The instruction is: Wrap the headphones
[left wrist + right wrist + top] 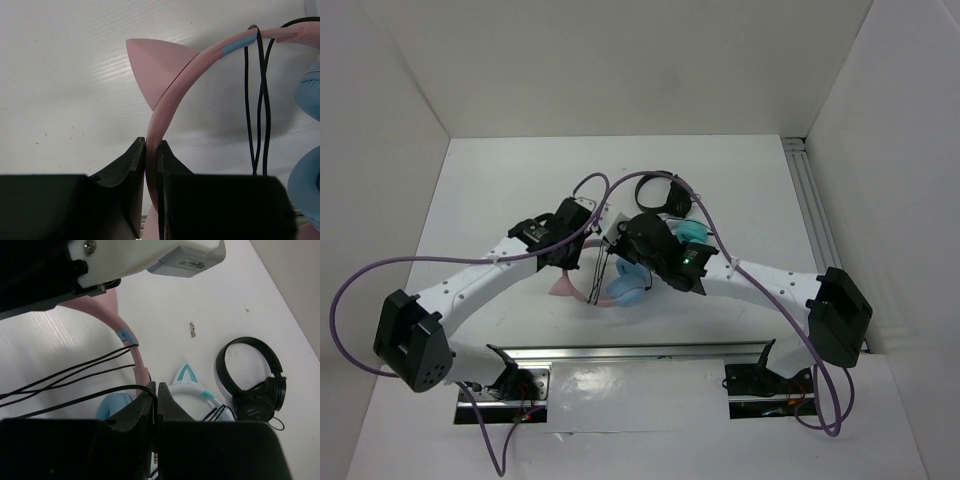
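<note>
The headphones (625, 288) lie at the table's middle, with pink headband (172, 85), pink cat ear (150, 65) and light-blue cups (310, 90). My left gripper (151, 143) is shut on the pink headband just below the cat ear; in the top view it (582, 245) is at the band's left side. My right gripper (156, 386) is shut on the thin dark cable (90, 397), beside the headband (131, 347) and a blue cup (116, 404). Strands of cable (257, 100) hang looped over the band. In the top view the right gripper (628, 245) is over the cups.
A teal-cupped, white-banded pair (192, 386) lies just beyond the right gripper, with a small all-black pair (255, 385) behind it, also in the top view (657, 192). White walls enclose the table on the left, back and right. A metal rail (640, 352) runs along the near edge.
</note>
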`<state>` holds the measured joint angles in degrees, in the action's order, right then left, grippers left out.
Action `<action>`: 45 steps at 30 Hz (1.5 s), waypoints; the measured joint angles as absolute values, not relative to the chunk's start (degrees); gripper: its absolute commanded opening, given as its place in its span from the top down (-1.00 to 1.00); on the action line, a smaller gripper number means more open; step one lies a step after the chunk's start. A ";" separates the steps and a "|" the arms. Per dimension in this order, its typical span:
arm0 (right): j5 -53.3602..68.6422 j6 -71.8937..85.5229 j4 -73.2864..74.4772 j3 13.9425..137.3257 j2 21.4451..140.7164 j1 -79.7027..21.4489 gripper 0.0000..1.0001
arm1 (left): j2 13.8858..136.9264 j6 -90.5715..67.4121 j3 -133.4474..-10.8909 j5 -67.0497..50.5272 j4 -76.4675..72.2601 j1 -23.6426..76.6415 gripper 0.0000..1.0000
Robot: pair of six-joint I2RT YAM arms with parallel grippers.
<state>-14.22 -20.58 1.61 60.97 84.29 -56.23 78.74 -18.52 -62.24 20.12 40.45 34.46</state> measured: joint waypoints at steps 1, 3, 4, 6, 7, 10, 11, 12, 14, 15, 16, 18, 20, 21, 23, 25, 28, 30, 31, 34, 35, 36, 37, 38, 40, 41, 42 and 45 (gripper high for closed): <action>-14.15 -21.04 1.48 60.93 84.16 -56.40 0.98 | 77.60 -18.63 -61.58 20.16 40.75 34.68 1.00; -13.91 -21.87 -0.01 60.90 83.99 -56.80 0.94 | 74.78 -19.29 -60.69 20.49 41.65 34.96 1.00; -13.65 -22.15 -0.91 60.90 83.90 -56.99 0.94 | 73.89 -19.51 -60.62 20.56 42.02 35.09 1.00; -13.45 -22.11 -2.68 60.90 83.72 -57.08 0.91 | 70.70 -19.66 -60.29 20.71 42.61 36.14 1.00; -13.72 -22.09 -2.72 60.71 83.74 -56.80 0.87 | 68.82 -19.59 -60.27 20.62 42.39 37.12 1.00; -14.28 -21.82 -3.38 58.04 84.01 -55.68 0.68 | 61.98 -19.29 -60.25 17.80 41.25 39.72 1.00; -14.24 -21.78 -3.38 57.36 84.01 -55.57 0.68 | 59.92 -18.44 -60.25 16.88 41.74 40.14 1.00; -13.98 -21.82 -3.55 56.95 84.01 -55.61 0.65 | 58.57 -18.04 -60.23 16.45 42.19 40.32 1.00; -13.19 -21.71 -3.81 56.60 84.01 -55.66 0.59 | 57.47 -16.99 -60.16 16.47 42.92 39.92 1.00; -13.06 -21.69 -3.90 56.60 84.01 -55.66 0.54 | 57.47 -16.67 -60.16 16.47 43.29 39.90 1.00; -13.10 -21.56 -3.90 56.60 84.01 -55.59 0.49 | 57.56 -16.53 -60.14 16.19 43.68 39.90 1.00; -13.47 -21.47 -3.86 56.60 84.01 -55.27 0.37 | 57.65 -16.27 -60.14 15.29 44.53 39.97 1.00; -14.20 -21.37 -3.84 56.60 84.01 -54.61 0.29 | 57.76 -16.25 -60.14 14.33 45.19 40.34 1.00; -14.50 -21.32 -3.86 56.60 84.01 -54.30 0.24 | 57.93 -16.34 -60.14 14.26 45.08 40.40 1.00; -15.00 -21.21 -3.84 56.60 84.01 -53.95 0.10 | 58.72 -16.47 -60.14 14.63 44.99 40.38 1.00; -15.94 -21.08 -3.84 56.60 84.01 -53.80 0.05 | 59.96 -16.64 -60.16 15.27 45.12 40.45 1.00; -16.86 -21.06 -3.84 56.60 84.01 -53.60 -0.34 | 62.04 -16.86 -60.27 16.64 45.84 39.99 1.00; -17.72 -20.49 -3.88 56.60 84.01 -53.45 -0.86 | 63.37 -16.93 -60.36 18.06 46.61 39.38 1.00; -18.09 -20.73 -3.86 56.60 84.01 -53.32 -0.89 | 63.55 -16.93 -60.38 18.37 46.83 39.03 1.00; -19.07 -20.64 -3.86 56.60 84.01 -52.40 -1.00 | 63.61 -16.91 -60.38 19.14 47.55 37.43 1.00; -19.31 -20.58 -3.86 56.60 84.01 -52.10 -1.00 | 63.46 -16.86 -60.38 18.96 47.51 36.62 1.00; -19.44 -20.51 -3.86 56.60 84.01 -51.72 -1.00 | 63.26 -16.86 -60.38 18.44 47.33 35.66 1.00; -19.59 -20.40 -3.86 56.60 84.01 -51.42 -1.00 | 63.00 -16.86 -60.38 17.91 47.07 34.85 1.00; -19.81 -20.36 -3.86 56.60 84.01 -51.20 -1.00 | 62.63 -16.78 -60.38 17.17 46.72 33.69 1.00; -20.43 -20.10 -3.86 56.60 84.03 -50.65 -1.00 | 61.71 -16.64 -60.38 15.59 46.13 31.86 1.00; -20.71 -19.94 -3.86 56.60 84.03 -50.52 -1.00 | 61.30 -16.56 -60.38 14.94 45.91 31.05 1.00; -21.08 -19.70 -3.86 56.60 84.03 -50.41 -1.00 | 60.93 -16.49 -60.38 14.26 45.76 30.24 1.00; -22.48 -18.37 -3.86 56.62 84.03 -49.82 -1.00 | 60.25 -16.56 -60.38 12.62 45.32 27.53 1.00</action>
<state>-22.48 -18.37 -3.86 56.62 84.03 -49.82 60.25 -16.56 -60.38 12.62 45.32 27.53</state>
